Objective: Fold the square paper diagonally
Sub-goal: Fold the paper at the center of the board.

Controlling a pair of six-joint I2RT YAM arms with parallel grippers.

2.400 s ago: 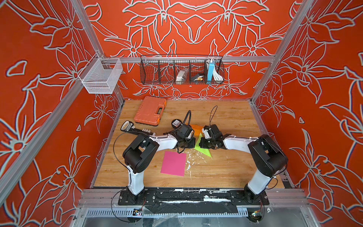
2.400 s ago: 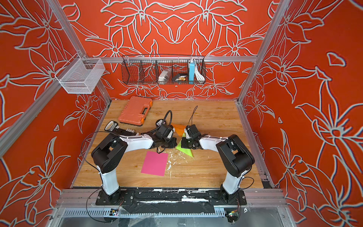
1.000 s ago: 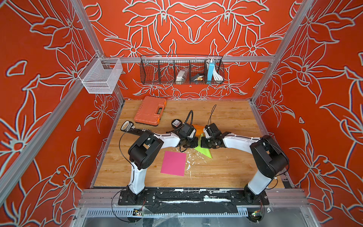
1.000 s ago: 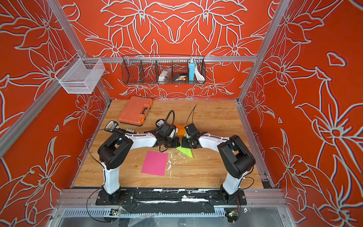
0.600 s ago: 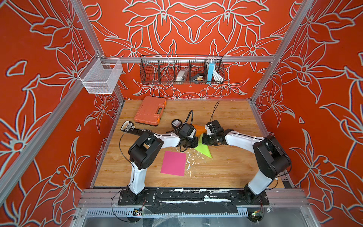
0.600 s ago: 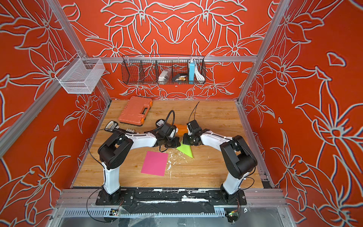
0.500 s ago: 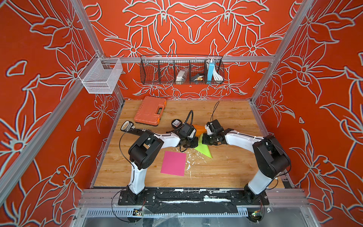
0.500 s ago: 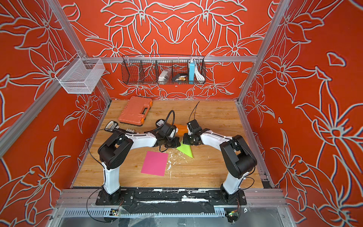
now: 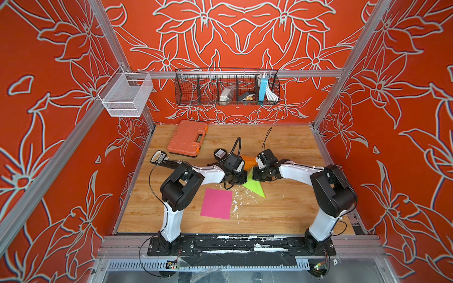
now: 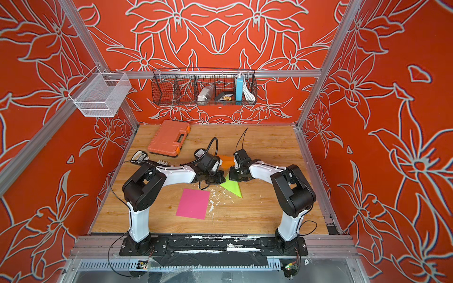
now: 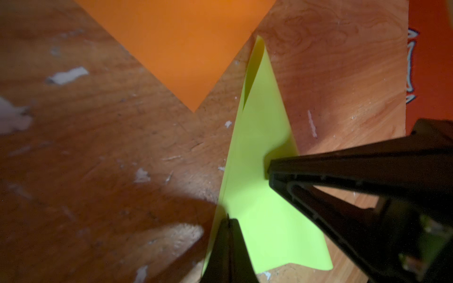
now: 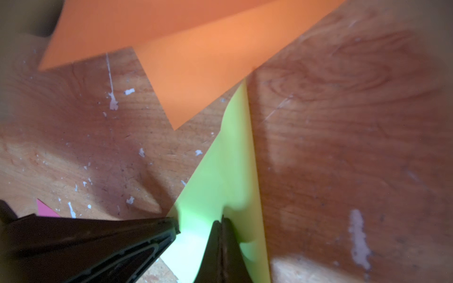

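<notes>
Top views show floral walls (image 9: 232, 36) around wooden table (image 9: 282, 215).

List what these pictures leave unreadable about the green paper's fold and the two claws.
- Left claw: left wrist view, cut off by the frame edge; pinching or just pressing the paper, unclear.
- Right claw: right wrist view, same doubt.
- Green paper: in both top views its far part lies under both claws.
- Orange paper: cut off by the frame edge in both wrist views.
- Wire basket contents: too small, top views.
</notes>
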